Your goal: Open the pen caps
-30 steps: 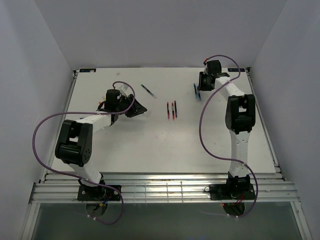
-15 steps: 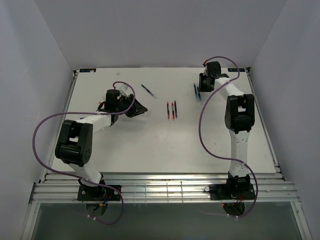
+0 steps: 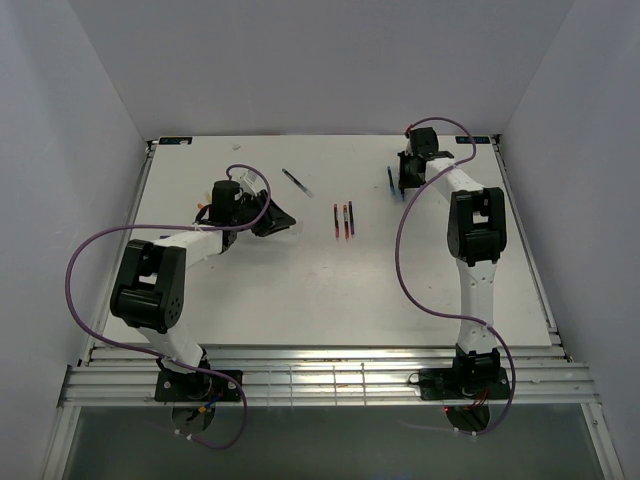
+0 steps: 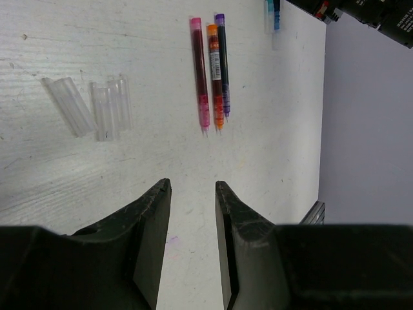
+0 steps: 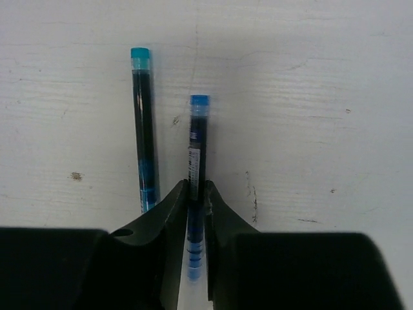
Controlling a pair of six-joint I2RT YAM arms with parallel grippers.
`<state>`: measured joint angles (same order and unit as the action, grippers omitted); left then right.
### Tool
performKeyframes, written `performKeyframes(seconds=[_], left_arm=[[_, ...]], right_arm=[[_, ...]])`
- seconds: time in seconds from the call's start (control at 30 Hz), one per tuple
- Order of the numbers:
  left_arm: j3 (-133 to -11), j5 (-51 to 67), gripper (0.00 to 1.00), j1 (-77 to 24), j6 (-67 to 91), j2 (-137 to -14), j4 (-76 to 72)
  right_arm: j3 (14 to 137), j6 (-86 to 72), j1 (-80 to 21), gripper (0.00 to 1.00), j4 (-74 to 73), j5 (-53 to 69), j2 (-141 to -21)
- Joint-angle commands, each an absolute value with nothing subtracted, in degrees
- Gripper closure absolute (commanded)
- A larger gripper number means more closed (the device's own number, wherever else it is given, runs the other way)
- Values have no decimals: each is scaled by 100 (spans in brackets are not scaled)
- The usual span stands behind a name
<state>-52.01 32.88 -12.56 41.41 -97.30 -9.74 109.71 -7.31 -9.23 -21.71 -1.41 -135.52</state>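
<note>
Right gripper [image 5: 195, 188] fingers pinched the dark blue pen [image 5: 197, 139], its blue end past the tips; teal pen [image 5: 143, 129] just left. Left gripper [image 4: 192, 188] fingers parted, empty; clear caps [image 4: 110, 106] ahead-left.

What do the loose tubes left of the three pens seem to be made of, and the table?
The loose tubes look like clear, slightly frosted plastic: the table shows through them. The table looks like matte white-painted wood, judging by faint grain lines and scuffs, though it could be laminate.

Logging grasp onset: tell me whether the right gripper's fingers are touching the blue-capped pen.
Touching. In the right wrist view, the fingers of the right gripper sit flush against both sides of the blue-capped pen, with no gap showing.
</note>
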Motion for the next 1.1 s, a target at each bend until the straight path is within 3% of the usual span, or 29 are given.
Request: performKeyframes(seconds=[0.0,0.1,0.27,0.4,0.5,0.77,1.07], left_arm=[[-5150,3445,56,-1274,4148,-9527,-1125],[-5159,3524,56,-1274,4192,-9501,-1142],[-5142,3673,56,-1301,4254,-9326,-1143],[-5107,3858,56,-1353,4245,-8992,-1151],[-5080,4007,55,-1502,4219,-8816,-1160],[-4826,4008,53,-2425,4342,-8201,-1222],[-4272,3710,52,-3172,4500,-7612,-1406]], right_arm=[[11109,-747,-976,84,-2548,-754,-13711],[11197,-677,-967,92,-2716,-1027,-13711],[10961,-554,-967,92,-2576,-1222,-13185],[10084,-878,-1037,92,-2435,-1082,-11757],[8766,-1264,-1318,92,-1884,-695,-10561],[5955,-2864,-2258,92,-503,841,-8694],[4826,-4235,-3489,92,746,608,-7366]])
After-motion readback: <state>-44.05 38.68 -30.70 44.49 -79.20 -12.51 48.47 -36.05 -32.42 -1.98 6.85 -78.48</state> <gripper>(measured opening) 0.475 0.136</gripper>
